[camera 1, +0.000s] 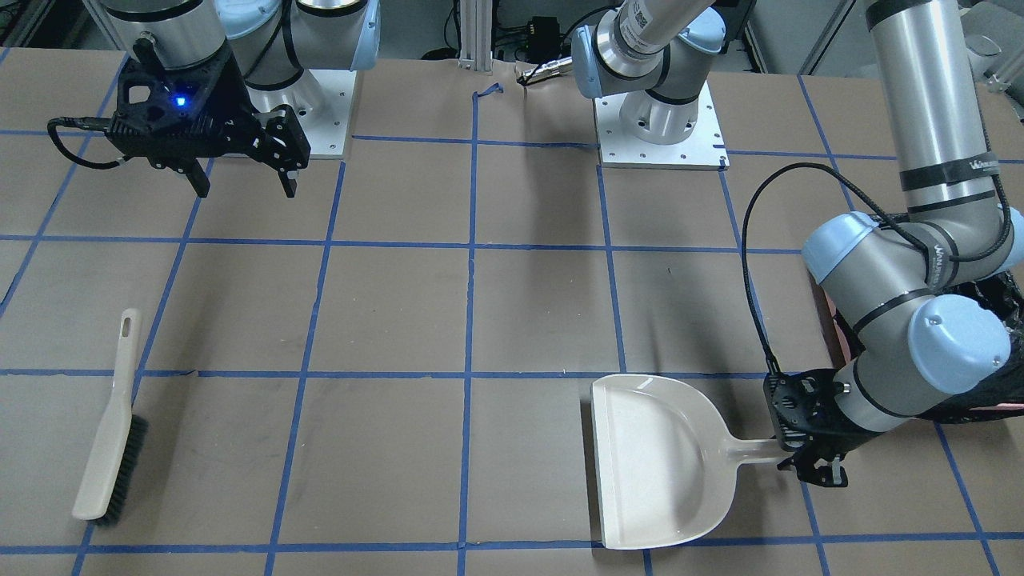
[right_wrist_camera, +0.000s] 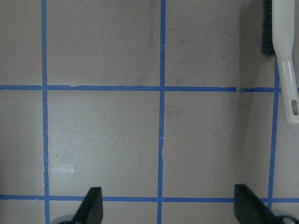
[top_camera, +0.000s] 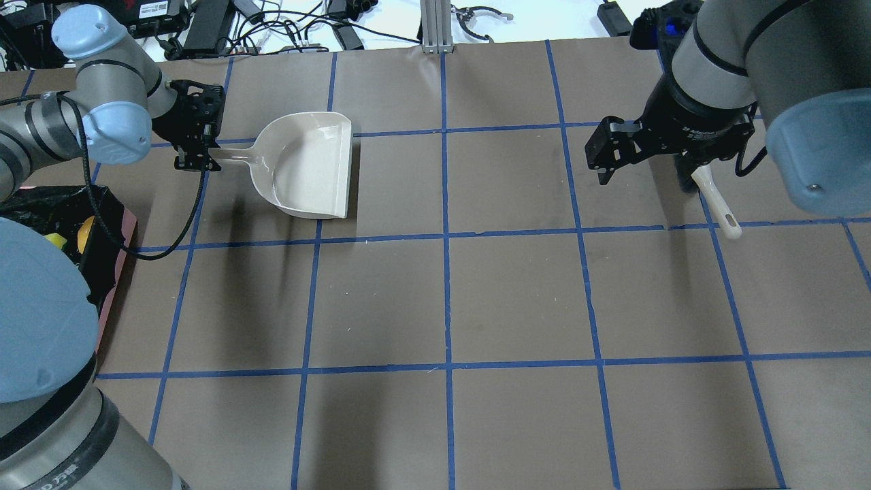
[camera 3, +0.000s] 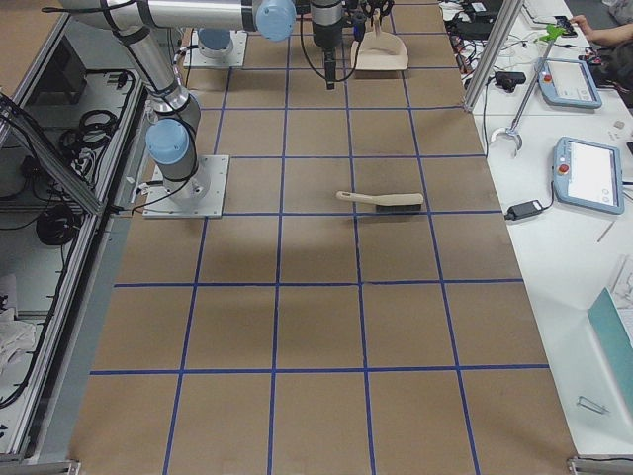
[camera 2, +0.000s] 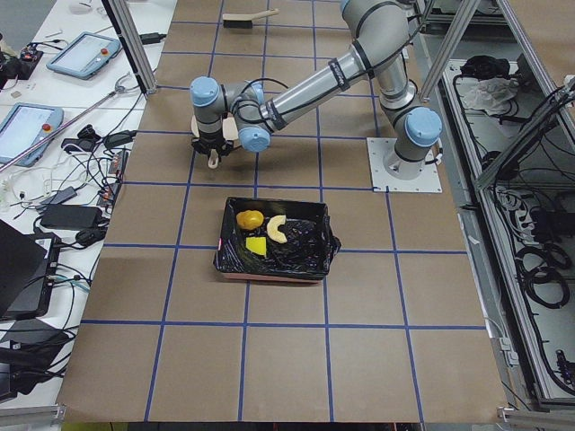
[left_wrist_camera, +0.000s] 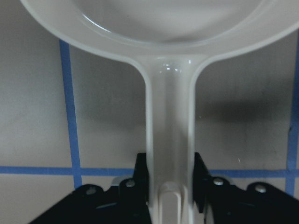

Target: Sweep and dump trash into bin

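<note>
The bin [camera 2: 235,266], pink-sided with a black bag liner, stands at the table's left end. It holds the trash: a tan croissant piece [camera 2: 276,230], a golden-brown lump [camera 2: 250,218] and a yellow sponge wedge [camera 2: 256,245]. The bin also shows in the overhead view [top_camera: 117,269], mostly hidden behind my left arm. My left gripper [camera 1: 812,470] is shut on the handle of the beige dustpan [camera 1: 656,464], which is held empty just above the table. In the left wrist view the fingers [left_wrist_camera: 141,179] press the handle [left_wrist_camera: 169,140] from both sides. My right gripper [top_camera: 641,178] is open, empty and above the table.
A beige hand brush [camera 1: 112,432] with dark bristles lies on the table on my right side, also in the right wrist view [right_wrist_camera: 285,56]. Blue tape lines grid the brown table. The arm bases [camera 1: 660,128] stand at the robot's edge.
</note>
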